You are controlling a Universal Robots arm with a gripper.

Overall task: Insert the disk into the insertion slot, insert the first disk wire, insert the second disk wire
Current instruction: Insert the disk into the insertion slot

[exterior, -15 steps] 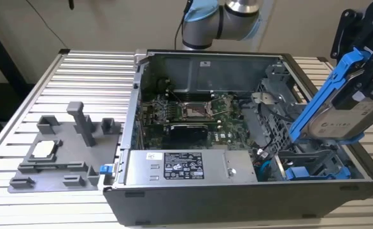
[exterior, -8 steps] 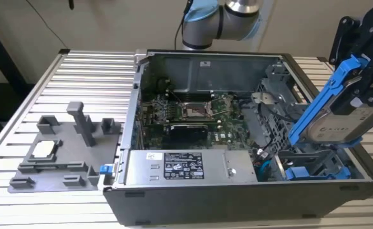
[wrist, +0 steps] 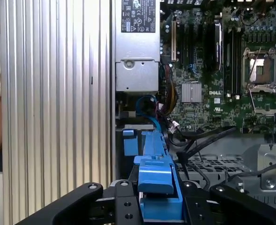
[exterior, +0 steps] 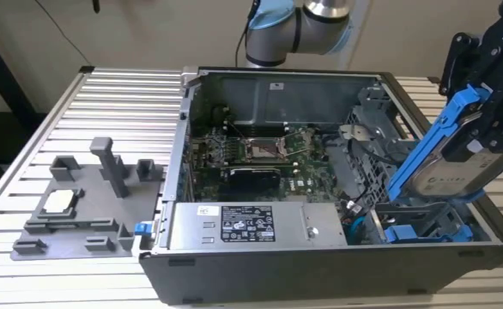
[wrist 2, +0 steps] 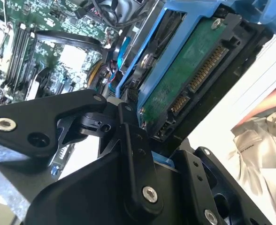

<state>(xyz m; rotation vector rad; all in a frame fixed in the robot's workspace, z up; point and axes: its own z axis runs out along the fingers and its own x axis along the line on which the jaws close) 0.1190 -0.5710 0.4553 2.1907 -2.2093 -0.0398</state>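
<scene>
Where pinched in the gripper point(exterior: 485, 125), taken across the disk's broad faces, with the circuit side turned to the second wrist view. Closed down to the carrier's thickness, with the disk point(exterior: 444, 170) and nothing else between the jaws. Held steeply tilted at the exterior view's right edge, lower end pointing down at the slot point(exterior: 423, 215) in the lower right, at or just above its mouth; cannot tell whether touching. Angled so, seemingly, to meet the bay's opening. Not yet seated. Farther out, in the frame's middle: motherboard point(exterior: 260, 151) and power supply point(exterior: 234, 225) inside the open case point(exterior: 277, 90). At the left, a grey fixture point(exterior: 80, 206) lying on the slatted table point(exterior: 123, 96), well apart.
</scene>
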